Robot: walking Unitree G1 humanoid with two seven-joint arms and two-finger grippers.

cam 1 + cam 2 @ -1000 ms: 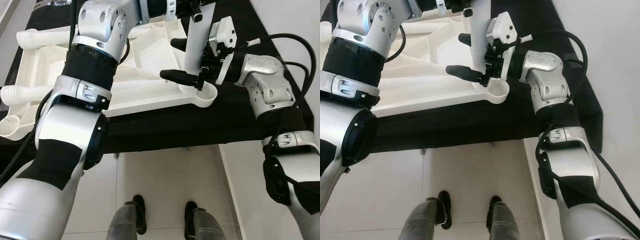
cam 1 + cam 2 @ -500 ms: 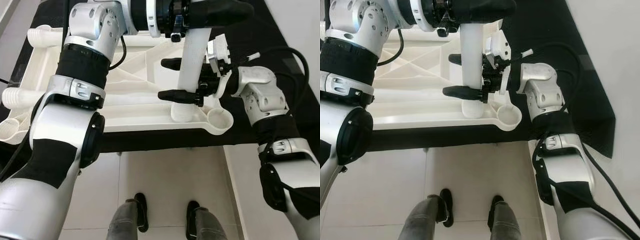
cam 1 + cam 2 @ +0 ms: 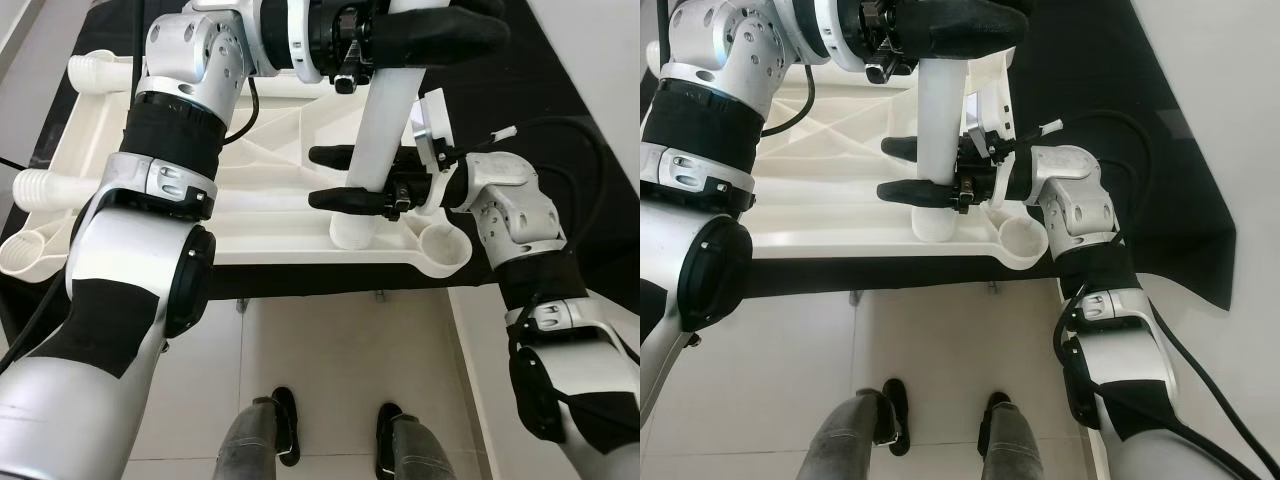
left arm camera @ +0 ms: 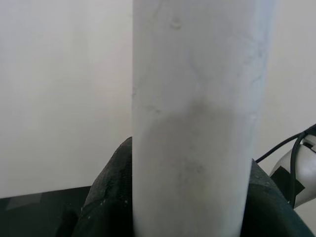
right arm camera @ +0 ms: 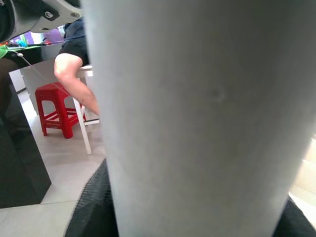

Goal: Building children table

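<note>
**One table leg, two grippers on it**

- White table leg (image 3: 372, 150): 1, upright, foot on upturned white tabletop (image 3: 270, 200) beside corner socket (image 3: 445, 243).
- Left gripper (image 3: 420, 25): clamped high on leg.
- Right gripper (image 3: 345, 178): fingers closed round leg lower down.
- Other legs: 2, at the left.

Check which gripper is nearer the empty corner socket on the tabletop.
Right. The right gripper clamps the white leg low down, just beside the corner socket. The left gripper grips the same leg higher up, farther from the socket.
</note>
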